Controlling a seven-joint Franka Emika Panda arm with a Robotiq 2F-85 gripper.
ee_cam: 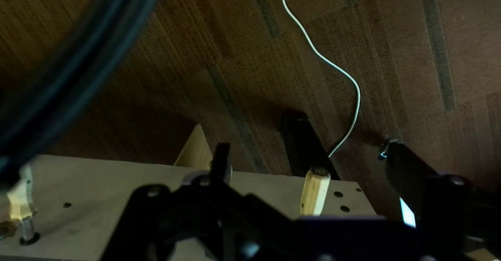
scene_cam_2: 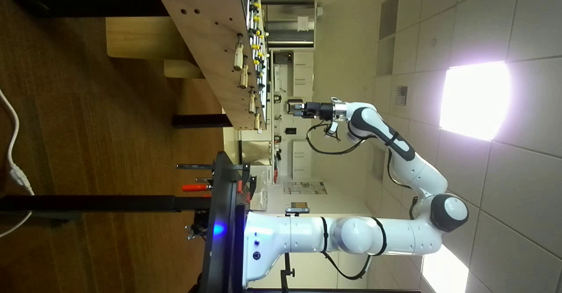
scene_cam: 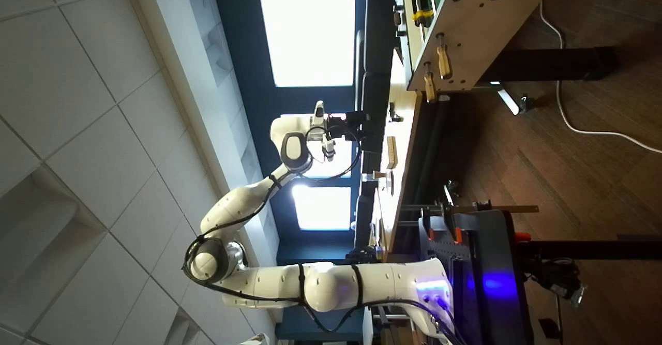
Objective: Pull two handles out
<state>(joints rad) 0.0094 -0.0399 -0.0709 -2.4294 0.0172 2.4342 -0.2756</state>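
The task's handles look like light wooden grips on thin metal rods, sticking out of the light wooden side panel [scene_cam_2: 206,34] of a foosball table. Several show in an exterior view, such as the end handle [scene_cam_2: 257,121] and its neighbour [scene_cam_2: 252,103]; they also show in an exterior view [scene_cam: 430,85] [scene_cam: 444,61]. My gripper [scene_cam_2: 297,110] hangs in the air higher than the handles, apart from them; it also shows in an exterior view [scene_cam: 358,123]. In the wrist view the fingers [ee_cam: 314,165] are spread wide, with a handle [ee_cam: 313,194] visible beyond the gap. The gripper body hides that handle's base.
Both exterior views lie on their side. The robot's base stands on a black table [scene_cam_2: 219,222] with clamps [scene_cam_2: 197,187] on its edge. A light wooden table [scene_cam: 401,143] holds small items. A white cable [scene_cam: 561,96] and black table legs [scene_cam: 548,65] are at floor level.
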